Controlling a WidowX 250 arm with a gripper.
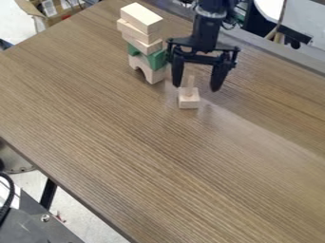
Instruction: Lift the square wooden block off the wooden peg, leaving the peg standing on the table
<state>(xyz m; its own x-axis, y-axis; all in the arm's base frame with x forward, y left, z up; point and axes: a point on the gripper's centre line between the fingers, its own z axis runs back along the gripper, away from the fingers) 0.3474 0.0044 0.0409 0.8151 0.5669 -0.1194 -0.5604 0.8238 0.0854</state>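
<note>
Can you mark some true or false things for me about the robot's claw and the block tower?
1. The gripper is open. True.
2. The green block is at the very top of the tower. False: a plain wooden block is on top.
3. The arch block is at the bottom of the tower. True.
4. The small square block with a peg has its peg pointing sideways. False: the peg points up.
5. The table is brown. True.
</note>
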